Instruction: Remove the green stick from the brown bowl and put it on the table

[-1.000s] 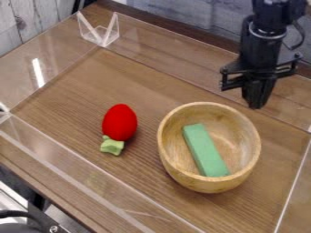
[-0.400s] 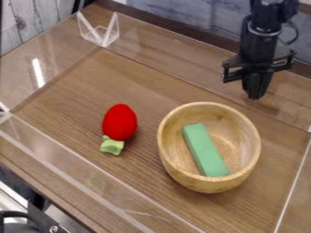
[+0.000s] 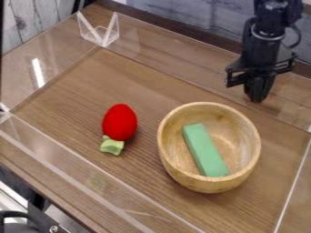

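Barely anything has shifted since a second ago: my claw (image 3: 257, 94) sits a touch lower in view, everything else is where it was.

Table (image 3: 85, 100) is wood-grain, walled by clear acrylic panels (image 3: 49, 55) on all sides (the right and front walls run close to the bowl). Most open room is to the left and back; the strip in front of the bowl is narrow. Good drop zone: bare wood behind the bowl or between bowl and red toy.

Brown bowl (image 3: 209, 144) sits right of centre, wooden, rim raised all round. Probably light, so it could slide or tip if I drag against the wall.

Red toy strawberry (image 3: 116, 124) lies left of the bowl, apart from it. Keep clear.

Green stick (image 3: 205, 149) lies flat on the bowl floor, long axis running back-left to front-right. Looks like a rigid, light block, smooth faces, maybe a bit slippery. I'd pinch across the short width near the middle, then lift straight up over the rim.

Claw is pinched closed, empty, pointing down, hovering behind the bowl's far rim, not touching it. Needs to open before descending.
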